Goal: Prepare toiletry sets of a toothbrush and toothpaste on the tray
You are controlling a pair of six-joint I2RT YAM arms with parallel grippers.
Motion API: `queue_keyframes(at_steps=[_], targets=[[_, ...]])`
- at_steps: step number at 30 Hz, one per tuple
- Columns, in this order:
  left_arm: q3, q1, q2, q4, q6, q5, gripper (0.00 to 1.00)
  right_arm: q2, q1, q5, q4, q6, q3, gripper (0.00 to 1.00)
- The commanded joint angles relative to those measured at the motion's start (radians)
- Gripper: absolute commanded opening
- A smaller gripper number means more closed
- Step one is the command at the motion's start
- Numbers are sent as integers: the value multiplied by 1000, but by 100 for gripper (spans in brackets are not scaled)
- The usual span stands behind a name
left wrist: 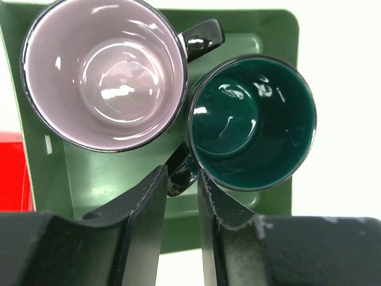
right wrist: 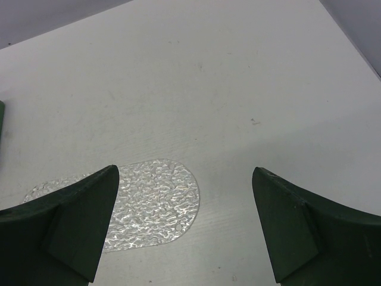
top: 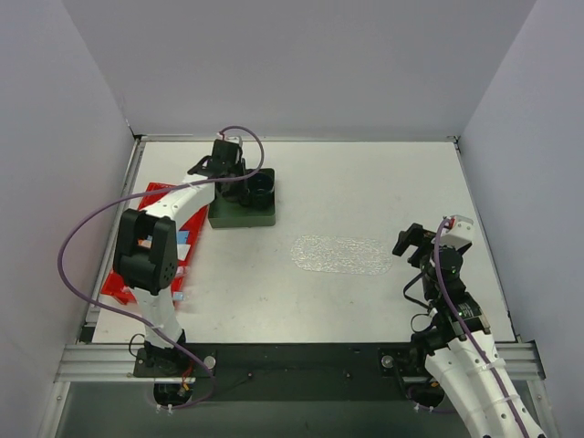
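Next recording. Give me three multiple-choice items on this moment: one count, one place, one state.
1. How many mugs stand in the green box? A one; B two; C four.
2. Where does the tray lie? A in the green box; B flat on the table; C on top of the mugs.
3. How is the right claw? A open, empty; B shut, empty; C shut on the tray.
Key: B, a pink-lined mug and a dark green mug stand side by side there; B, the top view shows it on bare tabletop; A, its fingers stand wide apart with nothing between.
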Motion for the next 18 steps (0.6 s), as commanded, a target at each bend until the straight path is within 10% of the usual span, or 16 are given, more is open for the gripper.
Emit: queue_keyframes(at_steps=[1,18], targets=[[-12,-7,-86,100,-31,-12,37,17,-1,-6,15,-10,40,88],[3,-13,-49,124,-88,-36,38,16,0,-2,17,-10,41,88]])
